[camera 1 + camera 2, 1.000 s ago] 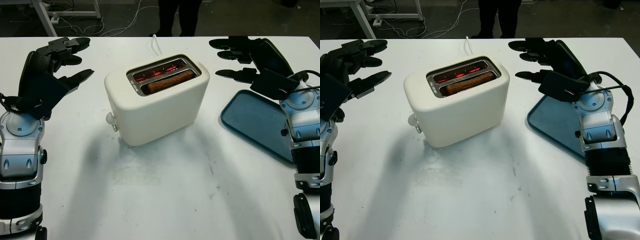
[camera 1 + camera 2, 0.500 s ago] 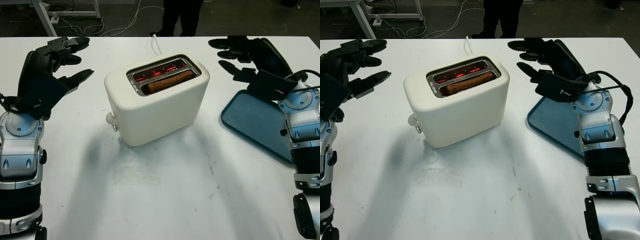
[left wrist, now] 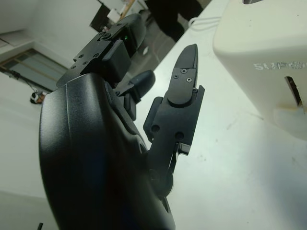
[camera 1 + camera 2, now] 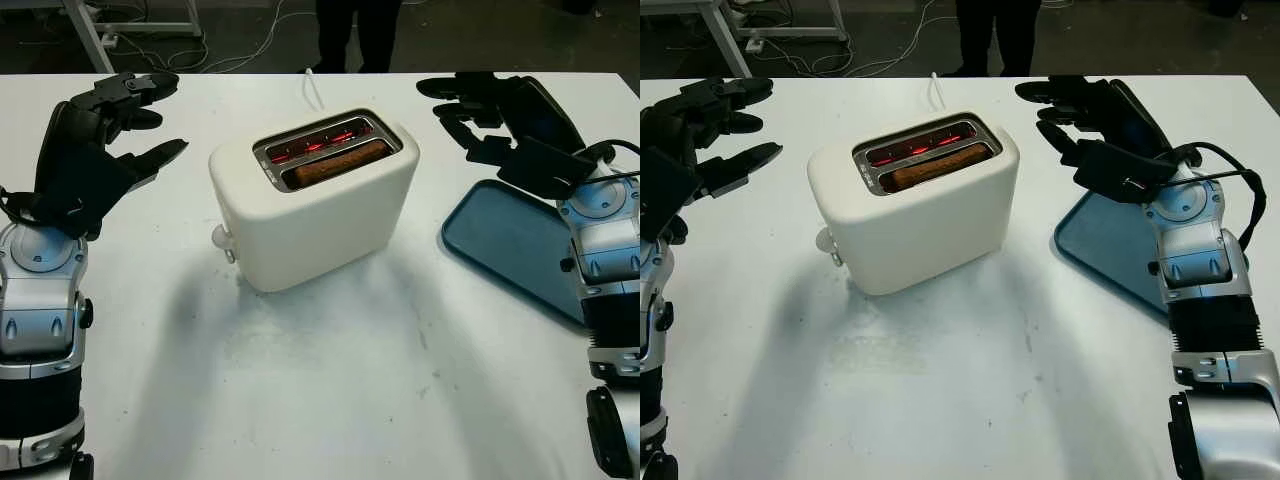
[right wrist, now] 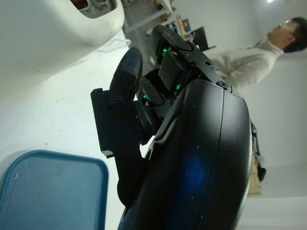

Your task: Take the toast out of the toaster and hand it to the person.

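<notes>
Toast down in the glowing toaster, both hands waiting empty.

The toast (image 4: pixel 338 161) sits in the near slot of the cream toaster (image 4: pixel 315 200) at mid-desk. The left hand (image 4: pixel 105 140) at nine o'clock and the right hand (image 4: pixel 495 115) at three are open, holding nothing. I'd judge the slice light, stiff, crumbly and hot, so pinch its exposed top edge gently. Most of it is hidden in the slot. A person's legs (image 4: pixel 345 30) stand at twelve o'clock.
</notes>
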Available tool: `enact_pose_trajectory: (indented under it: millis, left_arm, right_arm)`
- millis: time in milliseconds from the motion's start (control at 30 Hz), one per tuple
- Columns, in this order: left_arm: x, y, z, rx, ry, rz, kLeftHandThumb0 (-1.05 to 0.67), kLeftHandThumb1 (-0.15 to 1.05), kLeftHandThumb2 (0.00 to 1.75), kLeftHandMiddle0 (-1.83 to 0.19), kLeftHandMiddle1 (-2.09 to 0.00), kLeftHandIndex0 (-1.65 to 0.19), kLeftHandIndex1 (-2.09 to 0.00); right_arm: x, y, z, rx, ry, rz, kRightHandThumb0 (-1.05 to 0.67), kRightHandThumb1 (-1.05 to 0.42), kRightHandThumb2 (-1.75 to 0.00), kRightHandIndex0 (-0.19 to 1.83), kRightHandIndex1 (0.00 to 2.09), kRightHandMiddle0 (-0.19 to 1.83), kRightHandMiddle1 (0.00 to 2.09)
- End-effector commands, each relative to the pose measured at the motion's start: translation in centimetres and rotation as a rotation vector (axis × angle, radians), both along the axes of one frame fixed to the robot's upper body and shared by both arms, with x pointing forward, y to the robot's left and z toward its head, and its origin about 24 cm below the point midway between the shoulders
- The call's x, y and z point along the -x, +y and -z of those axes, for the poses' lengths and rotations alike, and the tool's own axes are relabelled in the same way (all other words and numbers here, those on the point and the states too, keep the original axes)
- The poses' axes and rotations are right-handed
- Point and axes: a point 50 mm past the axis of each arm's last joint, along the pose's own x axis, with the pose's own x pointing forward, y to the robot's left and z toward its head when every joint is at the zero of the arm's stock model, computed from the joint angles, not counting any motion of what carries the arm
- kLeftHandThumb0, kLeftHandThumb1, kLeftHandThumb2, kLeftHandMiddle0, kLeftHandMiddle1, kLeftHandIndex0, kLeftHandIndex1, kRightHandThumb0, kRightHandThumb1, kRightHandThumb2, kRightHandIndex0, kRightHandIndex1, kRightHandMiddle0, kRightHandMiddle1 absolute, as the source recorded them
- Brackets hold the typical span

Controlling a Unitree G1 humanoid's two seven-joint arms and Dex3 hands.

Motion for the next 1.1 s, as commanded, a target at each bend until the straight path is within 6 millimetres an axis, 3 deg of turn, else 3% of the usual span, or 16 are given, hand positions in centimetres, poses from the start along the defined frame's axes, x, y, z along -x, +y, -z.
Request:
enact_pose_trajectory:
  millis: [0, 600, 867, 1067]
  left_arm:
    - [0.15, 0.1, -0.32, -0.027, -0.01, -0.004, -0.23, 0.81, 0.25, -0.19, -1.05, -0.56, -0.22]
    - [0.2, 0.19, -0.16, -0.016, 0.0, -0.007, -0.27, 0.78, 0.32, -0.19, -1.04, -0.53, -0.26]
    - [0.19, 0.21, -0.11, -0.015, 0.0, -0.002, -0.27, 0.77, 0.34, -0.19, -1.03, -0.51, -0.28]
    - [0.16, 0.21, 0.02, -0.022, -0.005, -0.001, -0.24, 0.77, 0.35, -0.19, -1.04, -0.51, -0.31]
  right_arm:
    - [0.08, -0.1, -0.36, -0.009, -0.016, -0.006, -0.33, -0.92, -0.63, 0.74, 0.03, 0.66, 0.02]
    - [-0.14, -0.39, -0.09, 0.015, -0.052, -0.025, -0.37, -0.92, -0.56, 0.85, 0.07, 0.75, 0.04]
    - [-0.25, -0.53, 0.02, -0.012, -0.064, -0.003, -0.26, -0.92, -0.29, 0.93, 0.09, 0.81, 0.05]
    - [-0.29, -0.53, 0.12, -0.029, -0.059, -0.005, -0.26, -0.92, -0.22, 0.92, 0.08, 0.83, 0.04]
